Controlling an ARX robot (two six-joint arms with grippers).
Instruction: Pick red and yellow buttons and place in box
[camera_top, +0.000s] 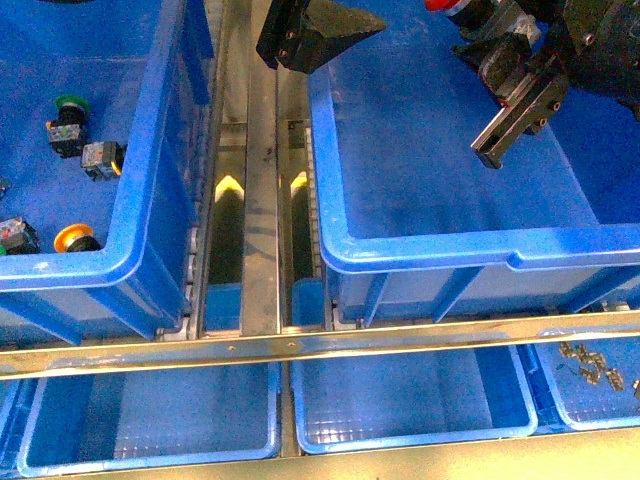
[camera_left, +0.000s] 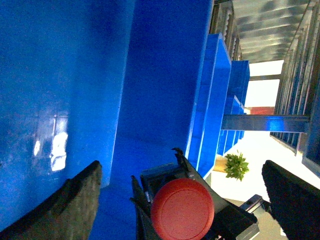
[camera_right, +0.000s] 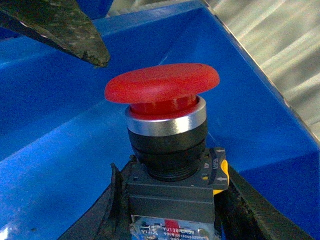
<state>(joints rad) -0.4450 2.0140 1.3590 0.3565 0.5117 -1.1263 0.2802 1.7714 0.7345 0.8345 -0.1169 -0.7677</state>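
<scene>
red button (camera_top: 446, 4) cut off at top edge | small metal parts (camera_top: 590, 366) too small to identify

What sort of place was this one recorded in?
Probably a factory parts-sorting station: blue plastic bins on a metal rack, loose push-button switches in one bin, and a red button gripped above the box.

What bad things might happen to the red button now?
1. The right gripper holds the red button only by its lower body, above the box. It might slip out and land hard.
2. The open left gripper hangs very near the red cap and might knock it loose.
</scene>
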